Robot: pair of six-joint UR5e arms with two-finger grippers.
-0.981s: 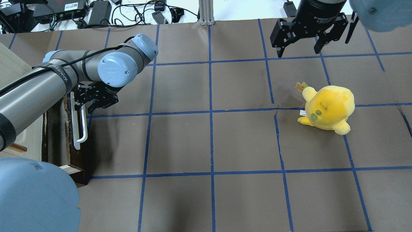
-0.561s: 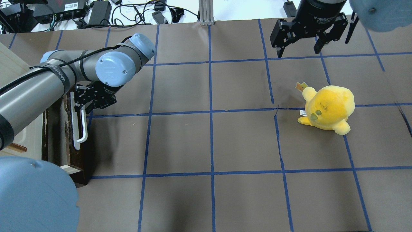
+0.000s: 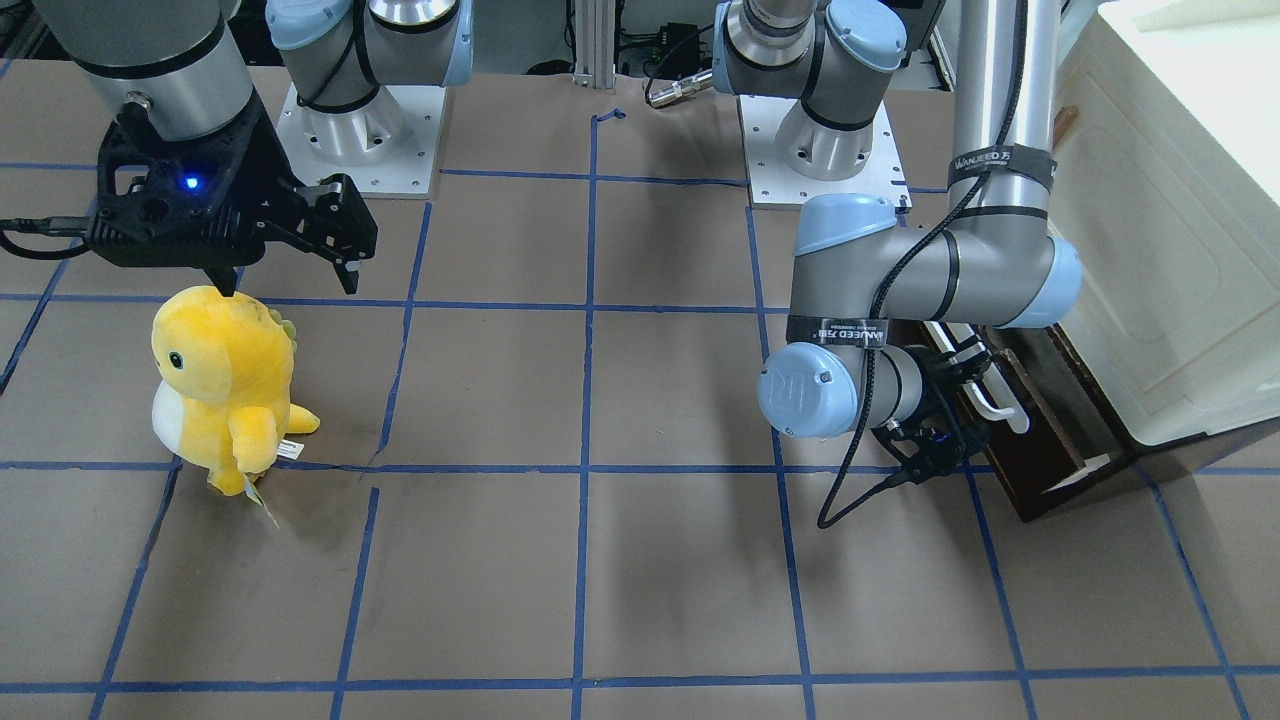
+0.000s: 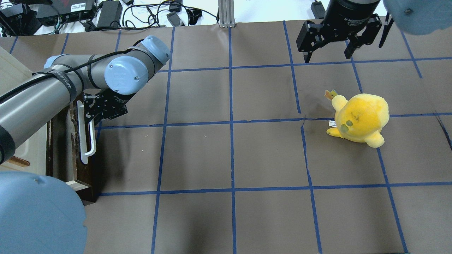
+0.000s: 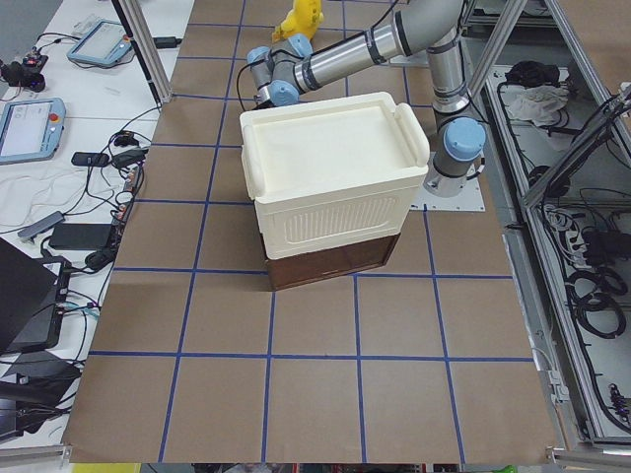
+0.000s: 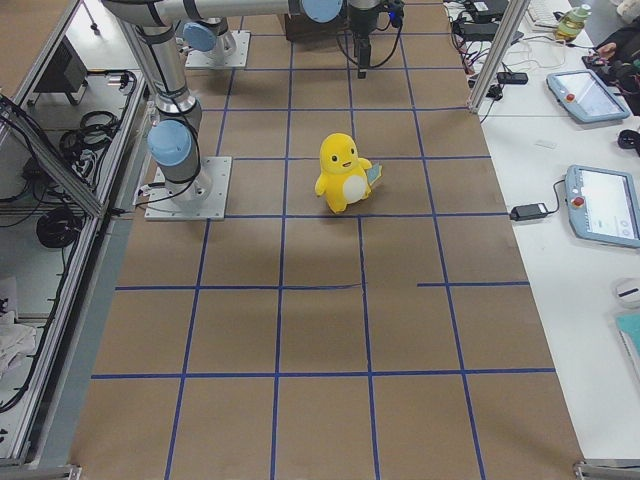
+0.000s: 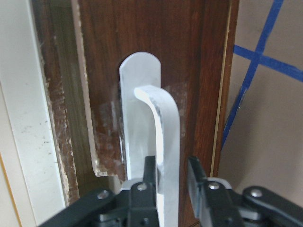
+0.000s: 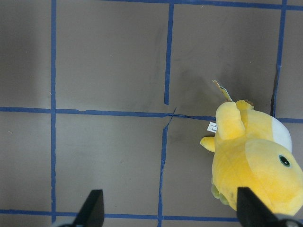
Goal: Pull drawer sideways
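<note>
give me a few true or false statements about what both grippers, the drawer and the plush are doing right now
1. The left gripper has a finger on each side of the white handle of the drawer. True.
2. The right gripper is holding the yellow plush toy. False: it is open and empty.
3. The yellow plush toy stands upright on the table. True.
4. The drawer sits on top of the white cabinet. False: it is at the bottom, under the cabinet body.
</note>
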